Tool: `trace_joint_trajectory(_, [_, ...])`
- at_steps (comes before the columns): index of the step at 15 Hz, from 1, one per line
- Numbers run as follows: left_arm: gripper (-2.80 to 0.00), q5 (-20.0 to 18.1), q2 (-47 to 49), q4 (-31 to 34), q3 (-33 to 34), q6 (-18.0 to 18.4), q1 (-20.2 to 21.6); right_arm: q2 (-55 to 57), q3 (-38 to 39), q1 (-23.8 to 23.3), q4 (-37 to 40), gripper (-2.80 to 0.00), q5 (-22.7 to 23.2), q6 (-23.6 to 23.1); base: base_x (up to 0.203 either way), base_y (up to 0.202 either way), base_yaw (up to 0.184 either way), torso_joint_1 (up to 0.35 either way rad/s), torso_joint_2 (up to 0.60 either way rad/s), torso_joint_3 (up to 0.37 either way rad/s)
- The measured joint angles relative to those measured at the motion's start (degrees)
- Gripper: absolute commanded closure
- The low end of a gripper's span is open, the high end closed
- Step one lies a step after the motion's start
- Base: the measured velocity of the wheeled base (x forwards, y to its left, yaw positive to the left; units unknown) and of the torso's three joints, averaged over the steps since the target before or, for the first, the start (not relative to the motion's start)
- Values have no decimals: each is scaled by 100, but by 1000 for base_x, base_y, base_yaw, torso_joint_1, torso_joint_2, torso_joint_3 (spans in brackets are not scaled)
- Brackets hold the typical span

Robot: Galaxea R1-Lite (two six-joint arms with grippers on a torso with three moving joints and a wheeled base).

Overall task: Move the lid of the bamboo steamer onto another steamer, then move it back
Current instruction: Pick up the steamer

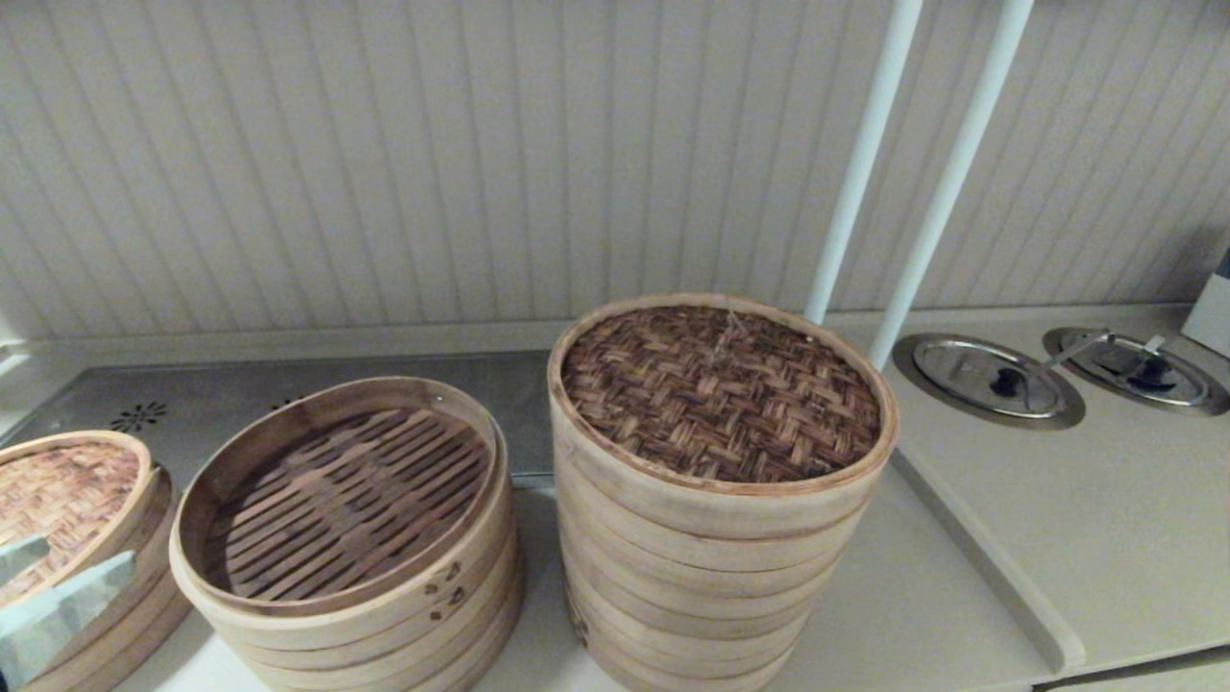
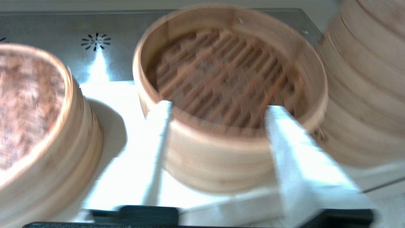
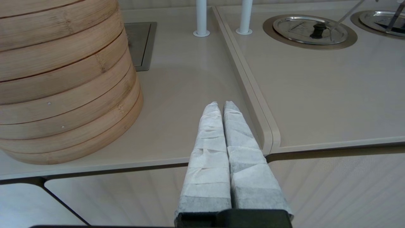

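Tall steamer [image 1: 706, 567] base cut off by head view's lower edge; its inside hidden under dark lid [image 1: 721, 404]. Left wrist view blurred. Tan-lidded stack [image 1: 72, 538] cropped at left edge.

The left gripper [image 2: 218, 109] has two long, flat, tapering fingers [image 2: 300, 164] wrapped in white fabric-like tape, rising from a black base bar. The right gripper [image 3: 221, 106] carries the same pair of fingers [image 3: 210, 152], bound in creased white tape bands greying toward the root, set into a black block.
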Motion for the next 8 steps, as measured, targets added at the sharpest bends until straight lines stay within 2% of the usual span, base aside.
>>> trace_joint_trajectory(4, [0, 38, -1265, 628, 626, 16, 129, 0, 0, -4, 0, 0, 0, 1, 0, 0, 0, 0, 0, 0])
trace_joint_trajectory(8, [0, 278, -2324, 864, 1318, 172, 312, 0, 0, 2, -1, 0, -1, 1, 0, 0, 0, 0, 0, 0])
